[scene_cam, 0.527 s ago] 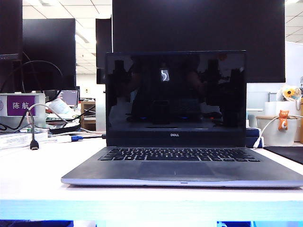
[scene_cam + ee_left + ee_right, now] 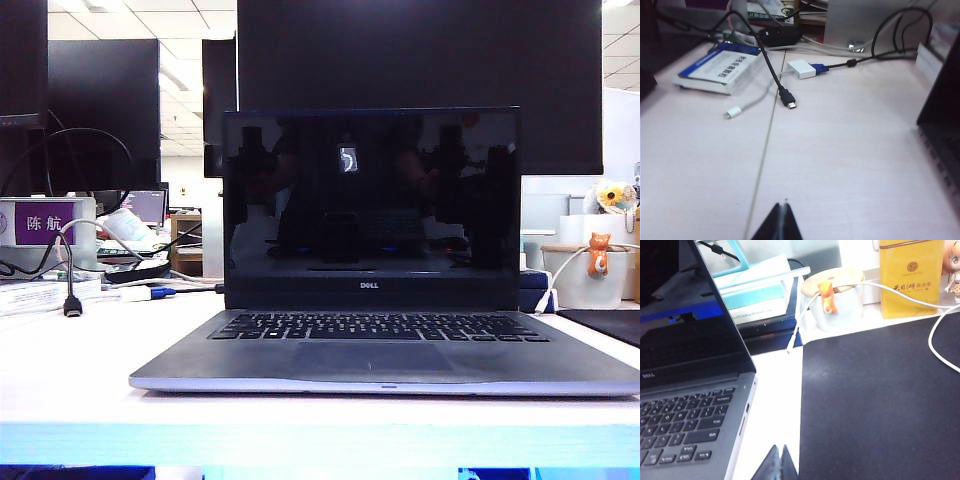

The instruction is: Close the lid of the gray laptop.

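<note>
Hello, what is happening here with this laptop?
Nothing is touching the gray laptop at this moment. Its lid stands upright and fully open, screen dark. The left gripper hangs shut above bare table to the laptop's left, near some loose cables. The right gripper hangs shut beside the laptop's right edge, next to a black mat. The closing has not begun.

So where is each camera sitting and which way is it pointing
Exterior view: low at the table's front edge, facing the open laptop; no arm shows.
Left wrist view: above the left end effector, shut, looking over loose cables.
Right wrist view: above the right end effector, shut, beside the black mat.
All three share the laptop.
</note>
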